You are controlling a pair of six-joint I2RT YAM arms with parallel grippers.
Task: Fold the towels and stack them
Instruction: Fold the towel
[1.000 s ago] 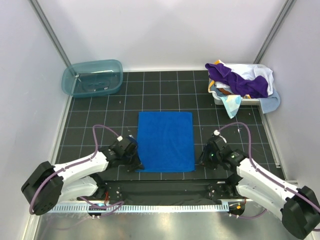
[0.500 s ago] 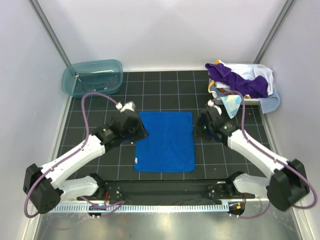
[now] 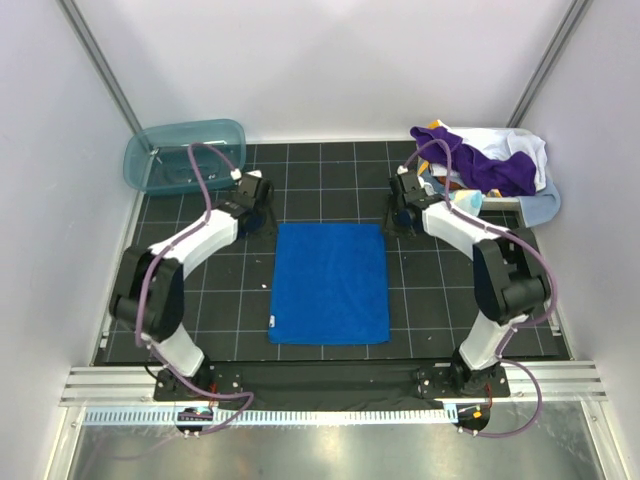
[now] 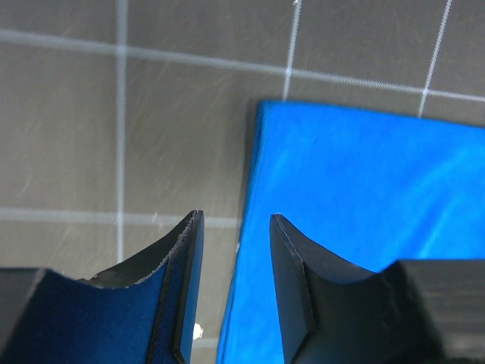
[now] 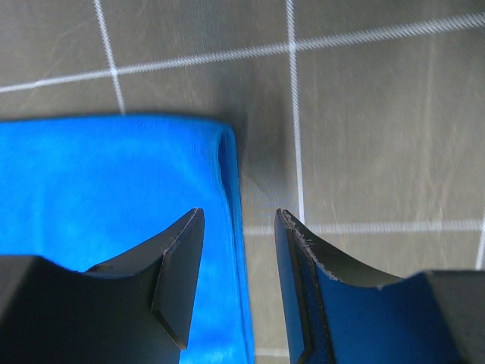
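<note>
A royal blue towel [image 3: 330, 283] lies flat on the black gridded mat [image 3: 200, 270]. My left gripper [image 3: 262, 218] is open over the towel's far left corner. In the left wrist view [image 4: 235, 216] the towel's left edge [image 4: 364, 189] runs between its fingers. My right gripper [image 3: 397, 218] is open over the far right corner. In the right wrist view [image 5: 239, 212] the towel's folded right edge [image 5: 114, 182] lies between its fingers. Neither gripper holds anything. More towels, deep purple [image 3: 470, 160], white [image 3: 525, 150] and light blue [image 3: 541, 208], are heaped at the back right.
The heap sits in a white plastic basket [image 3: 497, 202] in the back right corner. A teal translucent tub [image 3: 185, 155] stands at the back left, close behind my left arm. Grey walls close the sides and back.
Both arms have reached from the towel's near corners up along its sides to its far corners. The blue towel has not moved.
</note>
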